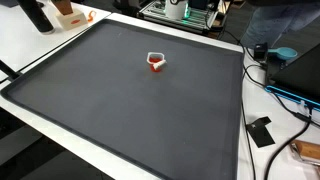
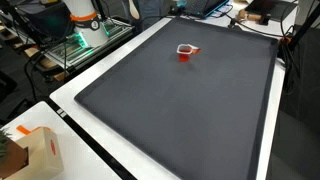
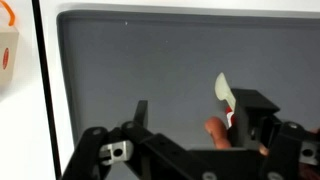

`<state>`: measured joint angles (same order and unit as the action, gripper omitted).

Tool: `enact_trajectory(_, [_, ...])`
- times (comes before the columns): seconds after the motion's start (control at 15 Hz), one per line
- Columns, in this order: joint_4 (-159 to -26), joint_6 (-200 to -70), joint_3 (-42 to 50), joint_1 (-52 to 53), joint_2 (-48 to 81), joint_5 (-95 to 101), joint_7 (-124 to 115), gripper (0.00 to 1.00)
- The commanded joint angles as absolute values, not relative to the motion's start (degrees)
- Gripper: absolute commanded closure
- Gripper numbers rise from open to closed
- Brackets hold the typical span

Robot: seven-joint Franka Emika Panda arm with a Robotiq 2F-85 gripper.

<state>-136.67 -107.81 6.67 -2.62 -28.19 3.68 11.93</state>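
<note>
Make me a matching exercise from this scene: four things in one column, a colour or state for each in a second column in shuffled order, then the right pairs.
Things:
1. mat
2. small item
3. box
4. gripper

Descriptions:
A. red and white, lying alone
B. dark grey, wide and flat
C. pale brown with orange marks
D. black, open, seen in the wrist view only

Pairs: 1-B, 2-A, 3-C, 4-D
</note>
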Motion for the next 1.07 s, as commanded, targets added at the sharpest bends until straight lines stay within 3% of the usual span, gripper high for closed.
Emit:
enact_trajectory(0.0, [-136.6, -107.7, 6.6, -2.7, -28.2, 3.6, 12.0, 0.00])
enact_trajectory(0.13, [-136.6, -107.8, 6.7, -2.7, -28.1, 3.4, 12.0, 0.00])
enact_trajectory(0.2, [-136.6, -107.9, 6.7, -2.7, -28.2, 3.4, 12.1, 0.25])
enact_trajectory(0.27, [-136.7, -107.9, 6.7, -2.7, -28.2, 3.3, 12.2, 0.25])
enact_trajectory(0.33, [-136.7, -108.0, 6.7, -2.6, -28.2, 3.3, 12.2, 0.32])
enact_trajectory(0.87, [-136.7, -108.4, 6.8, -2.4, -28.2, 3.1, 12.6, 0.96])
enact_trajectory(1.0, [-136.8, -108.6, 6.8, -2.3, -28.3, 3.0, 12.8, 0.94])
